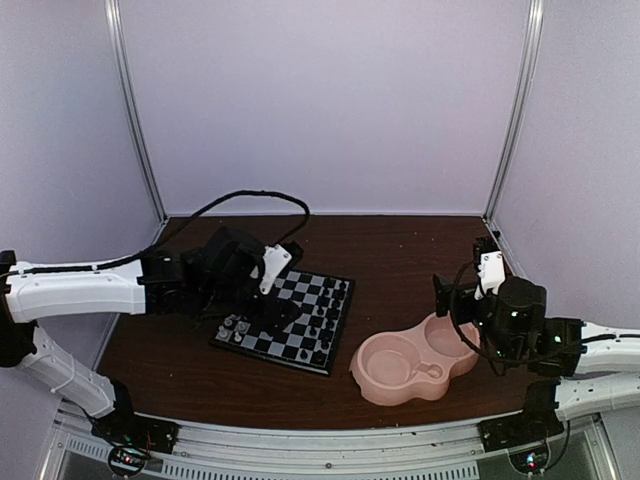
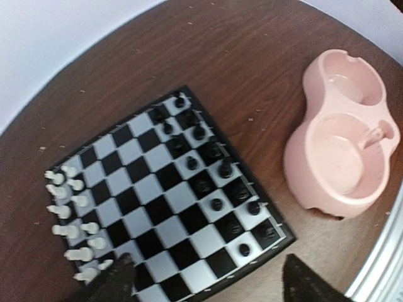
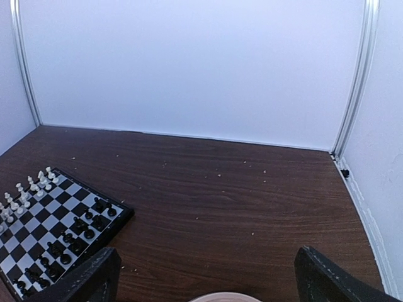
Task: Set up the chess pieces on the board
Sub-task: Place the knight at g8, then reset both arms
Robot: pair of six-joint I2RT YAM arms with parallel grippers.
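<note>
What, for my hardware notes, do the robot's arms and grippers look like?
Both the left arm and right arm have smooth white link shells joined by black cylindrical joints. A thin black cable loops behind the left one. The left gripper and right gripper have dark, matte, blocky fingers.

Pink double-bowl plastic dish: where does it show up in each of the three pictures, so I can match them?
Top external: the pink double-bowl plastic dish sits lower right of centre.
Left wrist: the dish fills the upper right.
Right wrist: only a sliver of the dish shows, at the bottom edge.
Shared landmark: the black-and-pale checked chessboard, beside the dish.
</note>
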